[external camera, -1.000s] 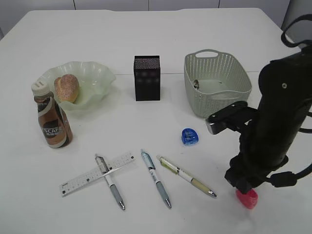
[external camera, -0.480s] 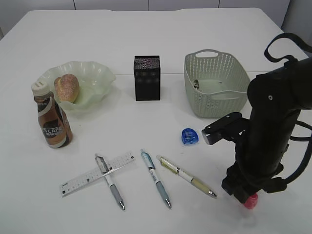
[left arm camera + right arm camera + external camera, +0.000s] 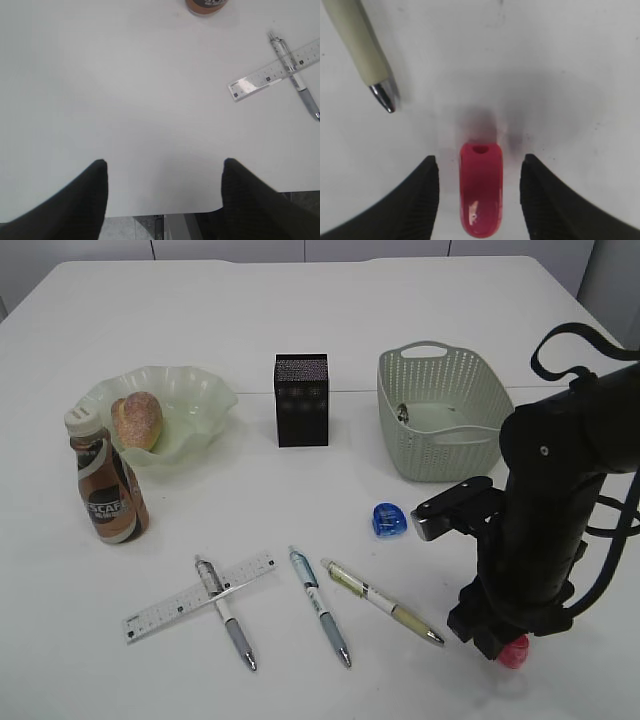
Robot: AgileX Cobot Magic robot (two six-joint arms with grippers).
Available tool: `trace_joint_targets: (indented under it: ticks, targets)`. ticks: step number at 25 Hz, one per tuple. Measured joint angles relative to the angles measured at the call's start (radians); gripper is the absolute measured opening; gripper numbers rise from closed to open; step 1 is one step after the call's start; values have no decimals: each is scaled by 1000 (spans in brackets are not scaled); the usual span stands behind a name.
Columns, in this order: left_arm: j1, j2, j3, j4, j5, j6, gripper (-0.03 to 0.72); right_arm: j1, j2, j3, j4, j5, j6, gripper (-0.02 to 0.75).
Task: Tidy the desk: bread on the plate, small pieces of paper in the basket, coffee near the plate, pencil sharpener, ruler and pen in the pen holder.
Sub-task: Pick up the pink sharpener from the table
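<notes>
A red pencil sharpener (image 3: 480, 195) lies on the white desk (image 3: 300, 500) between the fingers of my right gripper (image 3: 479, 158), which is open and apart from it on both sides. From the exterior view only its red edge (image 3: 515, 651) peeks out under the right gripper (image 3: 495, 638). A blue pencil sharpener (image 3: 389, 519) lies by the basket (image 3: 400, 410). The bread (image 3: 138, 418) sits on the plate (image 3: 195, 390), with the coffee (image 3: 107, 480) beside it. The ruler (image 3: 170, 612) crosses one pen (image 3: 228, 618); two more pens (image 3: 320, 606) (image 3: 385, 603) lie nearby. My left gripper (image 3: 164, 161) hangs open over bare desk.
The black pen holder (image 3: 301, 400) stands at the middle back. A cream pen's tip (image 3: 382, 95) lies up and left of the right fingers. In the left wrist view the desk's front edge (image 3: 165, 212) runs just under the fingers, with the ruler (image 3: 270, 76) far right.
My right arm has moved lower over the red pencil sharpener, which is now mostly covered by it in the exterior view. Nothing else on the desk has moved.
</notes>
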Motion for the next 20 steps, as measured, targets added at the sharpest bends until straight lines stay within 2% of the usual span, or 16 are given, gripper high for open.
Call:
trace_joint_targets:
  ticks: [20]
  targets:
    - [0,0,0,4,0,0,506,0,42,-4,-5,28,2,414]
